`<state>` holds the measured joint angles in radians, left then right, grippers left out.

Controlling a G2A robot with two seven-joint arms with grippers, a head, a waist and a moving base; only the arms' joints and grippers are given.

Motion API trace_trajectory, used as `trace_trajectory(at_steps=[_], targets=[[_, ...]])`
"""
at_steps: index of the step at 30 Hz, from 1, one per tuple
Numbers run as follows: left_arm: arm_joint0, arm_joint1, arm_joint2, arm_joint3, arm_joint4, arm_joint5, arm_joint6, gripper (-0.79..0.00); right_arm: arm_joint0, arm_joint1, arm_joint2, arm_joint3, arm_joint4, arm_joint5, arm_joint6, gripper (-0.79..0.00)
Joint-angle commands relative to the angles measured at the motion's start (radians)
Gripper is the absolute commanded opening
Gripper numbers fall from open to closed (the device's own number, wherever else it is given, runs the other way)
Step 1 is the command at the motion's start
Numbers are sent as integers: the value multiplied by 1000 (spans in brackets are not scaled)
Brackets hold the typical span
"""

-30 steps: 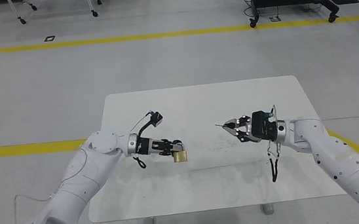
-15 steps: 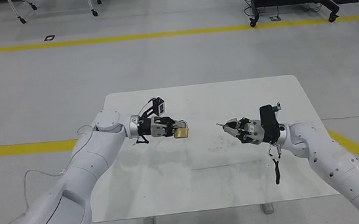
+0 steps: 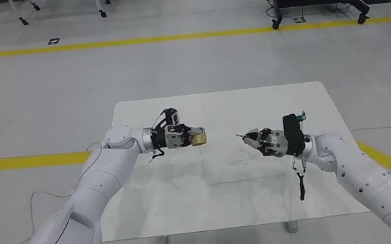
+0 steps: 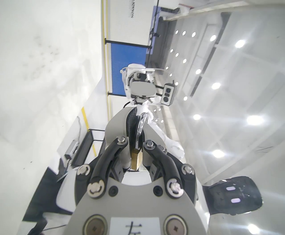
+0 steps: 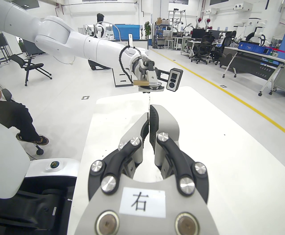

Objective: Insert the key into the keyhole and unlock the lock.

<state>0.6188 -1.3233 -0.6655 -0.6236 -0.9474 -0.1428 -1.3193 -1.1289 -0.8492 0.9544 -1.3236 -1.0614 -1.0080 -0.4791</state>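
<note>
Lifted and swung away from the near desk [image 3: 251, 102] edge over the last second, the lock [image 3: 198, 137] now hangs in the air opposite the right arm, which has barely shifted. The left end effector [image 3: 187, 136] is clamped on the lock, with the brass body showing between its linkages in the left wrist view. The right end effector [image 5: 148, 115] is closed tight on the key [image 5: 149, 103], whose thin blade points across the gap at the lock; the two are near but apart. The keyhole itself is too small to make out. The step in hand looks like lining up for insertion. To do it well, keep the lock rigid, bring the blade onto the keyhole's axis before advancing, go in slowly and straight, and only turn once the key is seated fully
</note>
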Motion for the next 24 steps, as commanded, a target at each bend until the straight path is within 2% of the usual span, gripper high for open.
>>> trace_trajectory(at_steps=[1,5,10,12,15,16,24], targets=[[22,-5,-21,-7,-39,-28,65,-785,-16,-6,-25,-19,64,-4,27,-785],[36,-22,-8,-37,3,-48,157,-785,-16,3,-139,-58,353,-4,112,-785],[45,-48,11,-49,42,-62,253,-785,-2,53,-240,-105,799,-4,355,-785],[49,-60,20,-62,47,-60,256,-785,-4,74,-250,-130,975,-4,465,-785],[60,-78,26,-79,10,-32,201,-785,-16,98,-246,-181,1183,-4,612,-785],[62,-81,26,-79,7,-36,174,-785,-16,98,-246,-181,1183,-4,612,-785],[62,-81,26,-79,7,-36,174,-785,-16,98,-246,-181,1183,-4,612,-785]])
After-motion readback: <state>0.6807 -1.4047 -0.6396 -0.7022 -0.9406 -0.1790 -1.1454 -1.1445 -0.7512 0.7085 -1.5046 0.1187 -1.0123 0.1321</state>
